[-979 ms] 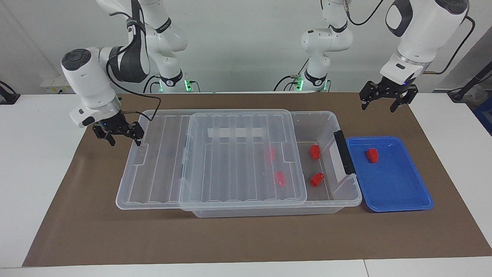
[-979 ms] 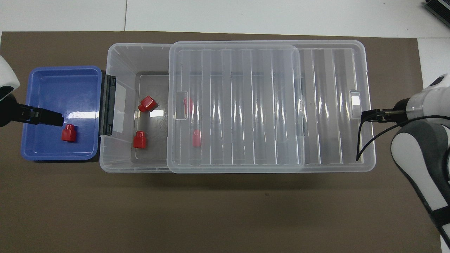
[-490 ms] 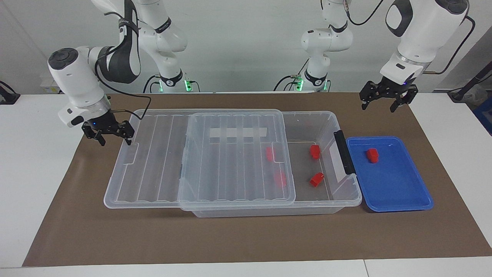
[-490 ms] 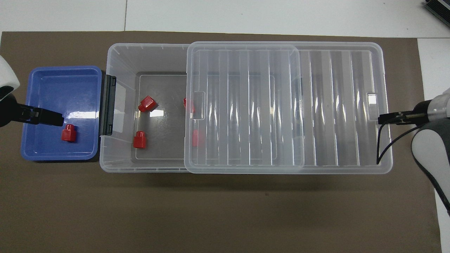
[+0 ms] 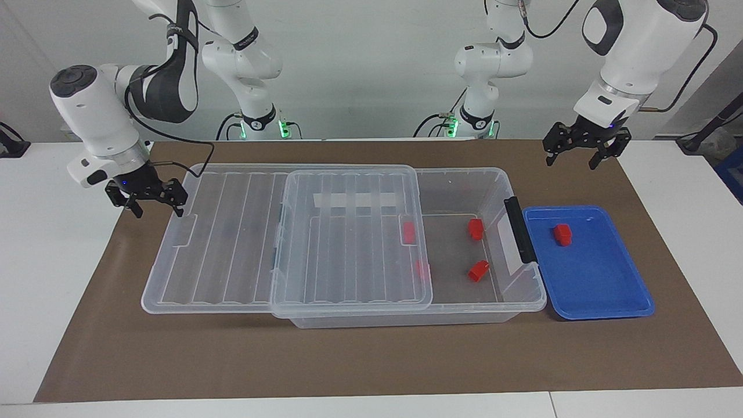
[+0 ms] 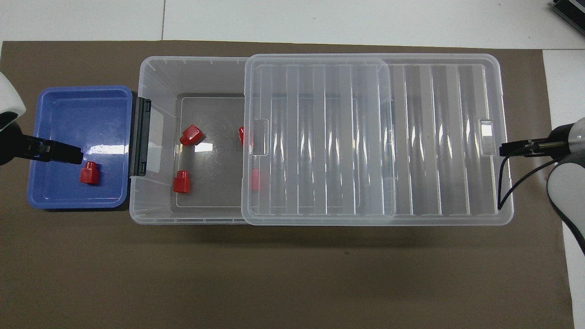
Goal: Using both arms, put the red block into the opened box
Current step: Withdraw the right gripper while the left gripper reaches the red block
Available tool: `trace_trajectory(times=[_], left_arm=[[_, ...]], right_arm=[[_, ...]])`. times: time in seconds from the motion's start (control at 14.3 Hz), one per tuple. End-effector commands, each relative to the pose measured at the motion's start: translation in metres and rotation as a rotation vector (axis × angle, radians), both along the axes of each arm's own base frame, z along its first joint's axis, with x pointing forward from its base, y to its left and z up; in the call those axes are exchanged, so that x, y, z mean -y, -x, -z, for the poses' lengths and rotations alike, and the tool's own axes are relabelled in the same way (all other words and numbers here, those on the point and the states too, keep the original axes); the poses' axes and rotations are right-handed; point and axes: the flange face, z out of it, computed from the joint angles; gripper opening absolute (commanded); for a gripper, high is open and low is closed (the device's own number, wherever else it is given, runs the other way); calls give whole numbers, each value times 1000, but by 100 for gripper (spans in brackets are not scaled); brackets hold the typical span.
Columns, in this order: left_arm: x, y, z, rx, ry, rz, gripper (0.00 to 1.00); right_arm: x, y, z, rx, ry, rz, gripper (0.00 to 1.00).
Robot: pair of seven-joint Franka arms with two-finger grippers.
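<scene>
Red block (image 5: 562,233) lies in the blue tray (image 5: 603,290), which touches the box (image 5: 525,293) at its black-handle end. Lid (image 5: 278,244) overhangs the box's other end — the handle end is open for dropping. Right gripper (image 5: 152,198) spread wide, empty, at the lid's outer edge. Left gripper (image 5: 583,152) wide, empty — hanging near the tray, likely staged to pick.
</scene>
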Motion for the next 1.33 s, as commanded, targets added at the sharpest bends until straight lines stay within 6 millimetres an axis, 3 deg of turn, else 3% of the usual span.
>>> trace_trajectory(times=[0.0, 0.21, 0.35, 0.63, 0.84, 1.26], left_arm=[[-4, 6, 1, -3, 14, -9, 100], [-26, 5, 2, -3, 0, -63, 100], [-53, 0, 14, 54, -17, -98, 100], [-107, -12, 97, 76, -25, -82, 100], [-114, -26, 152, 75, -22, -98, 100], [-119, -19, 255, 51, -10, -209, 100]], right_arm=[[-12, -5, -32, -7, 3, 56, 100], [-53, -9, -58, -19, -11, 125, 100], [-76, -10, -75, -29, -15, 174, 100], [-81, -16, -117, -24, -20, 229, 100], [-73, -23, -139, -30, 56, 232, 100], [-70, -25, -137, -40, 44, 237, 100]])
